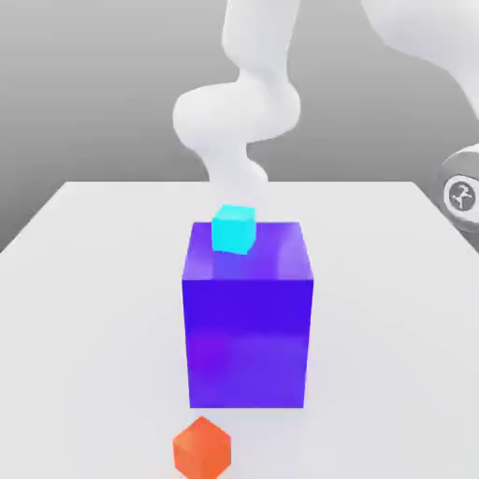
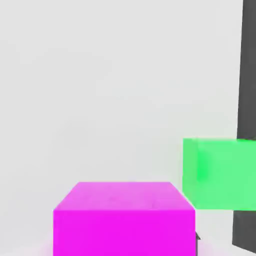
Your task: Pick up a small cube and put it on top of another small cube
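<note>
On the white table point(image 1: 84, 281), the claw is nearly shut, the magenta cube point(image 2: 124, 217) close below it.

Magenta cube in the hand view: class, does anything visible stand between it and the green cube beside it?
Nothing visible does. The magenta cube sits on the pale table, and the green cube stands just past one of its corners with no object between them. A dark upright strip runs behind the green cube, off the route.
</note>
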`<state>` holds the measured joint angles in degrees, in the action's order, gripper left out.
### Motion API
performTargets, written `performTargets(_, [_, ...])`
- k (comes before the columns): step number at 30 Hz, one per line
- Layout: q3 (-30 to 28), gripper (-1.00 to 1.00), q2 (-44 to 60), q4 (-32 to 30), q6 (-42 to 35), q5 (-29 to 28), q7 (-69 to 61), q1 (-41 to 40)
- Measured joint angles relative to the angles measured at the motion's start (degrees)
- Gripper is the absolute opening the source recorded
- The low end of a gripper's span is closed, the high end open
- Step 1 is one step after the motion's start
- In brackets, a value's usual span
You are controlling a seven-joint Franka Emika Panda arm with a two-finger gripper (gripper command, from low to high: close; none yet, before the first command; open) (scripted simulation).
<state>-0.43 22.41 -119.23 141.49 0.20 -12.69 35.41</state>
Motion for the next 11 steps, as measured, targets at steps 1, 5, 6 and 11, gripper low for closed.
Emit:
performTargets(1, [-0.08,-1.00,1.07,2.07,-0.99,0.10,-0.45,-0.27])
performTargets(5, [-0.09,-1.00,6.03,9.06,-2.97,0.28,-1.83,-1.37])
performTargets(6, [-0.10,-1.00,7.89,9.64,-1.71,0.34,-1.97,-1.43])
performTargets(11, [-0.12,1.00,11.33,10.22,1.15,0.43,-2.11,-1.47])
